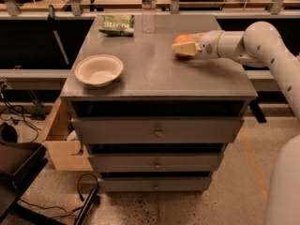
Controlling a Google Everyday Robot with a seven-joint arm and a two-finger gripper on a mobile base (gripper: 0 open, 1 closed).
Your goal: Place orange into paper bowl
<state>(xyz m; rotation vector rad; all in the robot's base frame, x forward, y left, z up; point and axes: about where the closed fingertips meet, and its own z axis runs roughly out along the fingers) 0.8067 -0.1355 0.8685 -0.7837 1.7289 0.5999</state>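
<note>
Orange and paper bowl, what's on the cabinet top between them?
Nothing: the camera view shows bare grey top between the paper bowl at front left and the orange, held in the gripper on the right.

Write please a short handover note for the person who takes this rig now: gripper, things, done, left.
Gripper: over the right rear part of the cabinet top, jaws closed on the orange.
Paper bowl: empty, upright, at the front left of the top, well apart from the orange.
Done: orange grasped.
Left: carry it left to the bowl, release it inside.
</note>
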